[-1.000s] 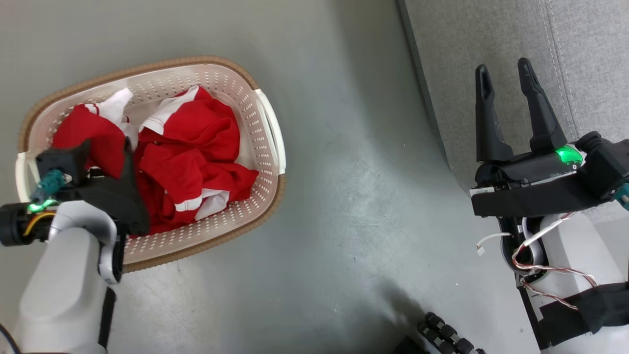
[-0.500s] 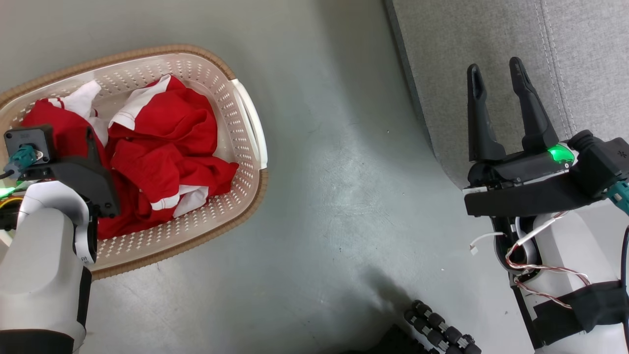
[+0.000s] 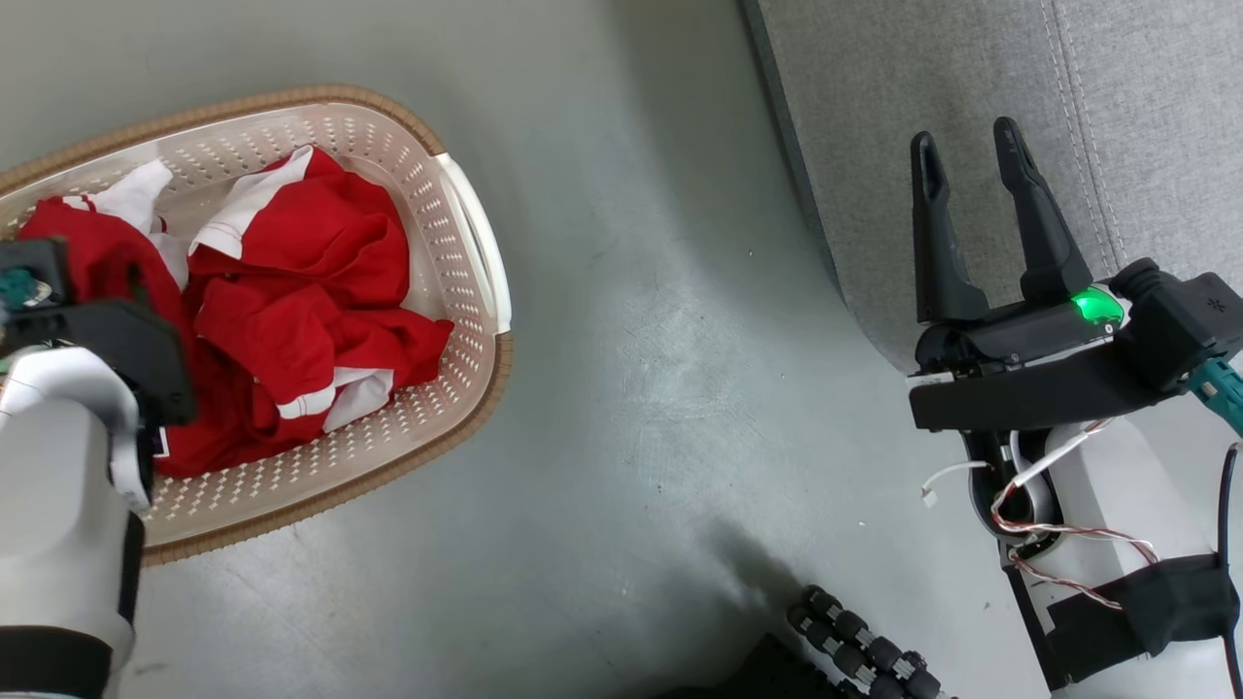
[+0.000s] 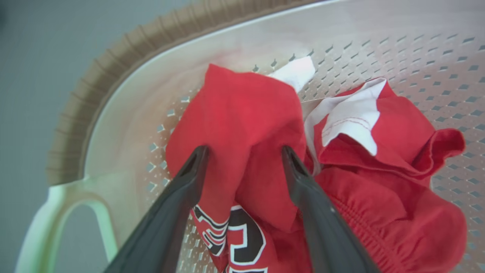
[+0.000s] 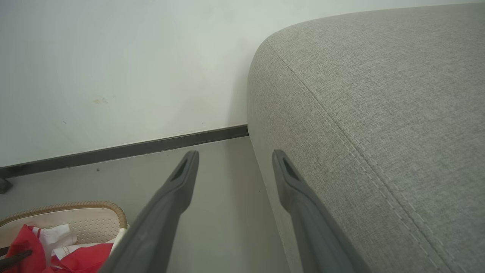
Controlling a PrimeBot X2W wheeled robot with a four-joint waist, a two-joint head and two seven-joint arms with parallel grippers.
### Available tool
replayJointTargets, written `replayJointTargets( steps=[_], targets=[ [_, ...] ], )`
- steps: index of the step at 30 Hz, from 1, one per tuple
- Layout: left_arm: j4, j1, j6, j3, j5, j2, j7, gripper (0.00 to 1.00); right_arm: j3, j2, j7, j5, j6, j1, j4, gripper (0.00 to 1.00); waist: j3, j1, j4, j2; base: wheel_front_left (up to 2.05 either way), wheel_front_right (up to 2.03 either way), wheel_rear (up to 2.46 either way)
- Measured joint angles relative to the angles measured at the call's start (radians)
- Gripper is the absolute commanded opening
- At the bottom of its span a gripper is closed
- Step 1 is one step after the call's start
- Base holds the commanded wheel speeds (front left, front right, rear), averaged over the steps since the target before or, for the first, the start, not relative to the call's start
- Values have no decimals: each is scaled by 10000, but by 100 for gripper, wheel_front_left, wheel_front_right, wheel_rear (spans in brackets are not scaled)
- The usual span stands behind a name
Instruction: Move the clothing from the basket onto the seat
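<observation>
Grey-green floor runs through the middle of the head view, smooth and faintly scuffed. At 9 o'clock on it stands the basket, cream with a brown rim and holed sides, one pale handle facing 3 o'clock. The clothing lies crumpled inside it, bright red with white trim. The seat, grey woven fabric with a stitched seam, takes the corner at 1 o'clock, well apart from the basket with bare floor between.

The left tool is down in the basket. In its wrist view the two dark fingers stand wide apart, open, with a raised fold of red cloth between the tips. Whether the tips press into the cloth I cannot tell. Black letters outlined in white show on the cloth at 6 o'clock between the fingers, and a white panel lies at 2 o'clock.

The right tool is at 3 o'clock in the head view, fingers spread and holding nothing, tips pointing to 12 near the seat's front edge. Its wrist view has the seat's rounded corner at 3 o'clock. A pale wall is at 11 with a dark skirting board below it, and the basket is at 8.
</observation>
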Motion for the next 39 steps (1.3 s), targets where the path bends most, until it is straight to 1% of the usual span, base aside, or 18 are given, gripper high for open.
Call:
replayJointTargets(
  steps=[5,11,14,16,18,19,22,28,39],
  targets=[
    [274,-397,82,21,71,215,151,100,59,10,0,2,2,-6,2,100,53,0,-94,0,0,0,0],
    [665,-667,71,-102,332,456,497,100,105,17,0,12,4,-8,6,100,107,0,-223,0,0,0,0],
    [882,-721,-15,-192,357,449,708,89,121,19,0,13,75,-17,6,100,136,1,-277,0,0,0,0],
    [980,-788,-94,-261,360,418,796,68,155,21,0,25,75,-35,6,100,152,1,-303,0,0,0,0],
    [1049,-796,-94,-314,380,372,805,12,186,25,0,96,73,-40,4,100,160,0,-317,0,0,0,0],
    [1099,-796,-105,-341,382,330,805,0,190,27,0,107,73,-41,4,100,162,0,-318,0,0,0,0],
    [1127,-807,-192,-418,428,270,802,0,190,29,0,111,71,-76,6,100,154,0,-303,0,0,0,0],
    [1250,-821,-288,-474,430,-125,648,0,196,31,0,119,61,-184,75,100,9,0,-207,0,0,0,0],
    [1283,-779,-755,-531,412,-307,-56,0,198,31,0,119,-25,-178,136,100,-407,1,-28,0,0,0,0]
  ],
)
